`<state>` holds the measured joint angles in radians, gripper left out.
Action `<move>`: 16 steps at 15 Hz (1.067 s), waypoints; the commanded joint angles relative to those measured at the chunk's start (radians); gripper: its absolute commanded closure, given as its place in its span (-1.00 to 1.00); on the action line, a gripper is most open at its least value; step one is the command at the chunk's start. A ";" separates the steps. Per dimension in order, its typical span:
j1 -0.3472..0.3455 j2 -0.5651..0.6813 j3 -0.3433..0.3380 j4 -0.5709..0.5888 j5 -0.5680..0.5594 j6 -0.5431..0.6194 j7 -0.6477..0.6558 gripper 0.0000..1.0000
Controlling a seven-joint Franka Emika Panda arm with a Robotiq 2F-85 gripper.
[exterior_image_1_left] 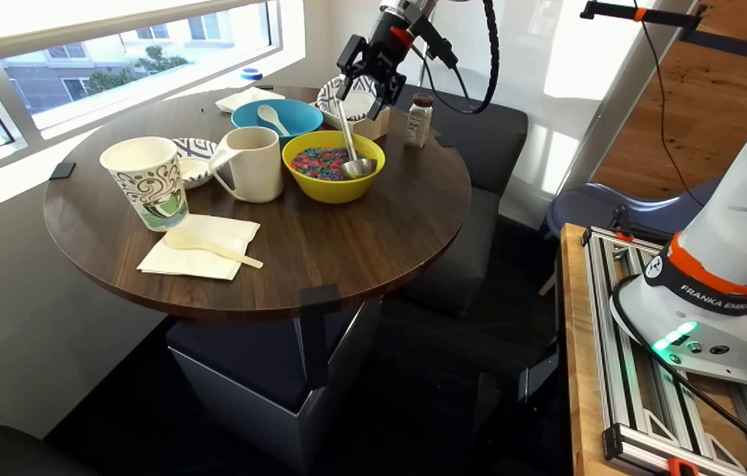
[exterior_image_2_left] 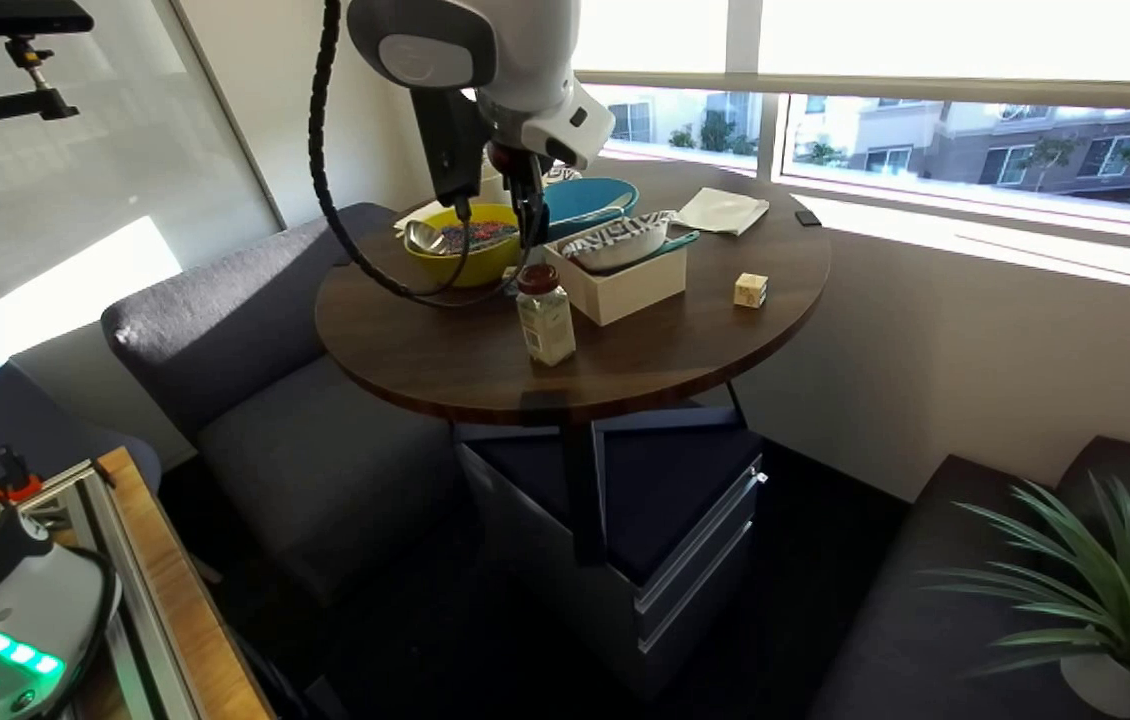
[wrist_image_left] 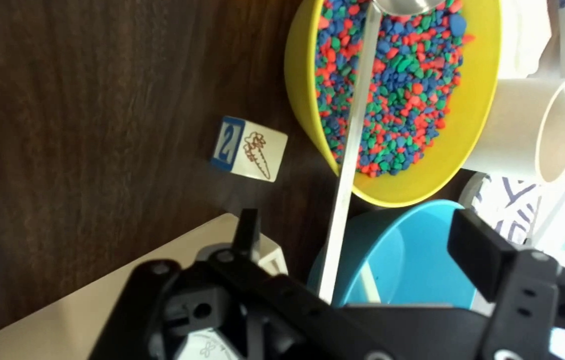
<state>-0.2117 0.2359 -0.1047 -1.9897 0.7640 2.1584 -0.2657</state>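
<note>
Wrist view: black two-fingered tool (wrist_image_left: 357, 235) is standing wide near long silver metal ladle (wrist_image_left: 351, 150), resting in round yellow plastic bowl (wrist_image_left: 472, 110) at right.

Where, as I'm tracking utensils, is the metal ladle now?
In an exterior view, the ladle has its scoop at the right side inside the yellow bowl, right of the beige mug; its handle slants up toward the open gripper.

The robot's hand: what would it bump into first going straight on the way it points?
Likely the ladle handle, which lies in line with the open hand in the wrist view, though depth is unclear.
</note>
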 commanded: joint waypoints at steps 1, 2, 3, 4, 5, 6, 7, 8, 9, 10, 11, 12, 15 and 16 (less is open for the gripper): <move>-0.019 0.036 0.011 0.013 0.116 0.009 -0.092 -0.31; -0.020 0.042 0.011 0.014 0.139 0.009 -0.111 -0.16; -0.019 0.046 0.010 0.014 0.157 0.013 -0.130 0.03; -0.019 0.052 0.008 0.015 0.164 0.000 -0.136 0.13; -0.017 0.057 0.007 0.015 0.170 0.001 -0.146 0.21; -0.016 0.061 0.007 0.015 0.174 0.001 -0.153 0.21; -0.015 0.064 0.007 0.014 0.178 0.000 -0.157 0.25; -0.014 0.067 0.007 0.013 0.179 0.002 -0.163 0.21; -0.014 0.071 0.006 0.013 0.178 0.001 -0.166 0.20; -0.015 0.075 0.006 0.012 0.177 0.001 -0.167 0.22; -0.015 0.078 0.006 0.011 0.177 0.005 -0.173 0.20; -0.015 0.082 0.007 0.010 0.178 0.007 -0.178 0.21; -0.018 0.089 0.010 0.010 0.190 0.011 -0.202 0.30; -0.018 0.091 0.011 0.010 0.197 0.015 -0.216 0.35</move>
<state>-0.2224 0.3092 -0.1036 -1.9875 0.9218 2.1585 -0.4353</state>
